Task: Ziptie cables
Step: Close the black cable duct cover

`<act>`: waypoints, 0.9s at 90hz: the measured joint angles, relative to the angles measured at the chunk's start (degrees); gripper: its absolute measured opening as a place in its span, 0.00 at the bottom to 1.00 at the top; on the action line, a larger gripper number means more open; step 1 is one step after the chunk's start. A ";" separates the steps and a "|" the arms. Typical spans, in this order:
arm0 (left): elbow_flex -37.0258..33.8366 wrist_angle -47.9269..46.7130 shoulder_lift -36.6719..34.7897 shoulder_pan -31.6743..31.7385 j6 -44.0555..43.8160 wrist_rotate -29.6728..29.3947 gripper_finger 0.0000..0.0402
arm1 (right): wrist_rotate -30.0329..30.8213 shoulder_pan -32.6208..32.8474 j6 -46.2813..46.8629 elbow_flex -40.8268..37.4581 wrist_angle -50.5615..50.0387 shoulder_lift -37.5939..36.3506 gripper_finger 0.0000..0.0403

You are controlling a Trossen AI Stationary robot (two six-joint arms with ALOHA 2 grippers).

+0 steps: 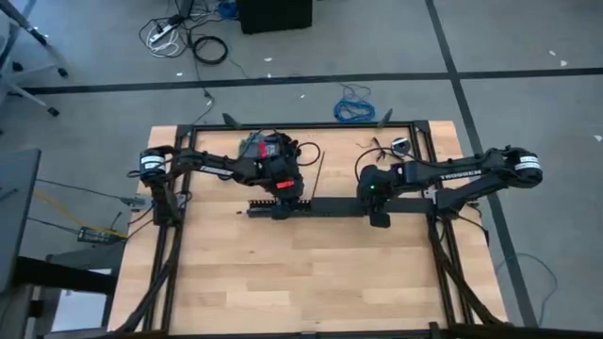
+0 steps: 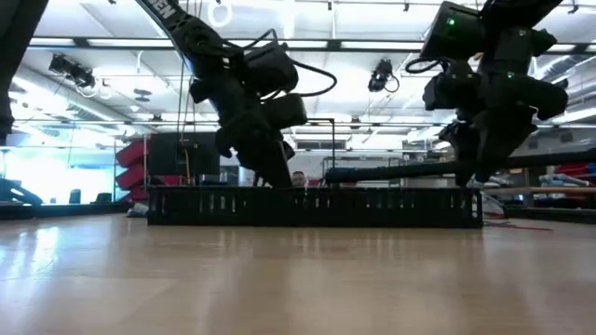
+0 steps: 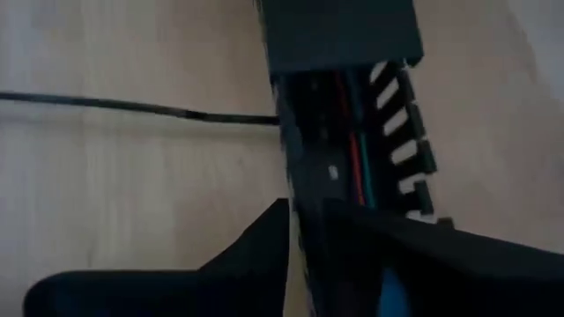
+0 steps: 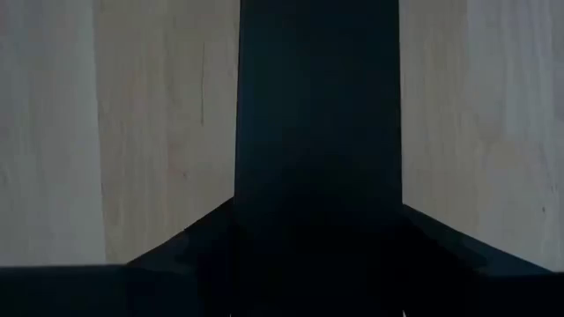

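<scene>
A long black slotted duct [image 1: 311,208] lay across the middle of the table [image 1: 283,282], with both claws down on it. The left claw [image 1: 281,209] was about a third of the way in from one end of the duct. In its wrist view, red and green cables [image 3: 357,167] ran inside the open channel just ahead of the fingers [image 3: 264,255], beneath the edge of a black lid [image 3: 339,35] that covered the channel farther on. The fingers looked nearly together against the duct wall, but whether they gripped it, or anything, I could not tell.

The right claw [image 1: 379,213] was near the other end, its two fingers spread to either side of the lid [image 4: 319,106] and apparently clamped on it; the low view showed that end of the lid raised a little above the duct [image 2: 317,207].

Judging by this, the cables were already laid in the duct and the lid was partly on, so the routing seemed mostly done. No ziptie could be made out around the cables, so the tying appeared to remain. A thin dark strand [image 1: 319,168] lay on the table beyond the left claw, apart from the duct.
</scene>
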 joint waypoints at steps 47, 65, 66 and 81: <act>0.19 -5.08 -0.06 -0.22 0.12 -2.96 0.02 | -0.04 -0.02 0.50 -0.02 1.10 0.00 0.57; 0.25 -10.09 -0.53 -1.28 -0.11 -3.19 0.01 | -0.07 -0.02 0.54 0.00 1.19 0.00 0.57; 0.25 -10.36 -0.57 -1.35 -0.18 -3.27 0.01 | -0.11 -0.02 0.55 0.00 1.18 0.00 0.57; 0.14 -13.81 -2.00 -2.23 -0.61 -4.42 0.01 | -1.00 -0.02 0.62 -0.02 1.32 0.00 0.57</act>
